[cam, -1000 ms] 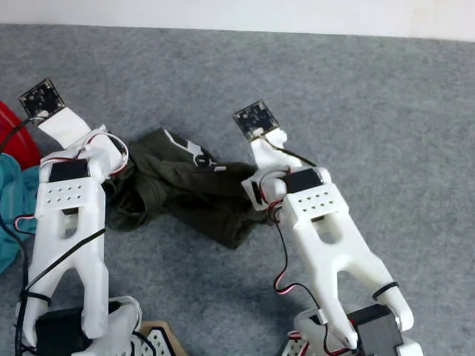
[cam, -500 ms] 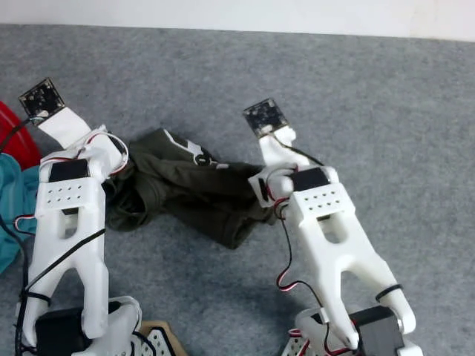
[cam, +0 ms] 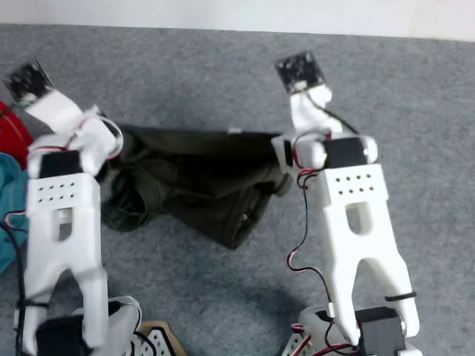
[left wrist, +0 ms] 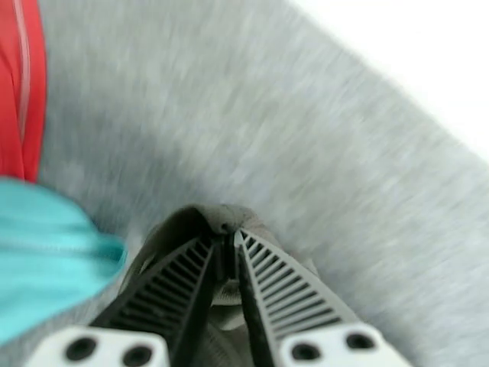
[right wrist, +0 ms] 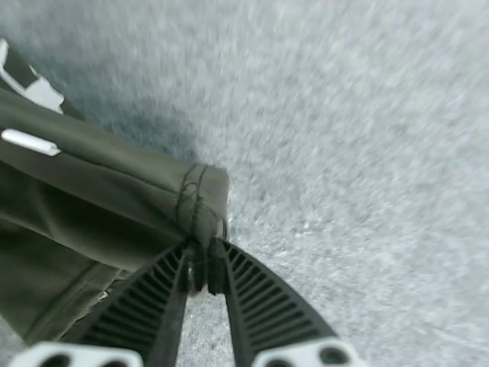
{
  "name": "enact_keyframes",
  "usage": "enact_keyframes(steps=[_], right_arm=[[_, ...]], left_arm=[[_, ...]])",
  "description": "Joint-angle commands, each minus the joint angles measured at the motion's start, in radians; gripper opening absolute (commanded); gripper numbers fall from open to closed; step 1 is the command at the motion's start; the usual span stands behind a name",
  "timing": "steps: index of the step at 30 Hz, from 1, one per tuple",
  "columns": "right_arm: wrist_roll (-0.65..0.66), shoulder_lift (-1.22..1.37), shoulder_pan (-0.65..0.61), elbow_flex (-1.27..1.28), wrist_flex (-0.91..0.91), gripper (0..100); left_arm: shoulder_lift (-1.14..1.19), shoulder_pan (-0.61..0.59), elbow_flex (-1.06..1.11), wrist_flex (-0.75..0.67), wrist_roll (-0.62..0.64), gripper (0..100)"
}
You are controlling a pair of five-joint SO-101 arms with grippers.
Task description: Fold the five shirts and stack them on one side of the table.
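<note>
One teal shirt (cam: 7,199) half off-frame

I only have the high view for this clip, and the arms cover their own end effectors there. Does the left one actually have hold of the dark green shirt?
Observer: Yes. In the left wrist view the left end effector is shut on a bunched fold of the dark green shirt.
Operator: And the right one, at the far corner?
Observer: The right wrist view shows the right end effector shut on a corner of the shirt's edge, just below a line of dark stitching across that corner.
</note>
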Motion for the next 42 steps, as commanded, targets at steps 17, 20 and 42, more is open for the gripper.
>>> enact_keyframes(steps=[17, 20, 42], right_arm=[[0.077, -0.091, 0.076, -1.073, 0.565, 0.5], [0.201, -0.157, 0.073, -1.076, 0.562, 0.5], [0.281, -0.423, 0.137, -1.073, 0.565, 0.5]], left_arm=[[-0.410, -0.004, -0.682, 0.338, 0.002, 1], [-0.467, -0.005, -0.736, 0.333, 0.000, 1], [-0.490, -0.209, -0.955, 0.334, 0.002, 1]])
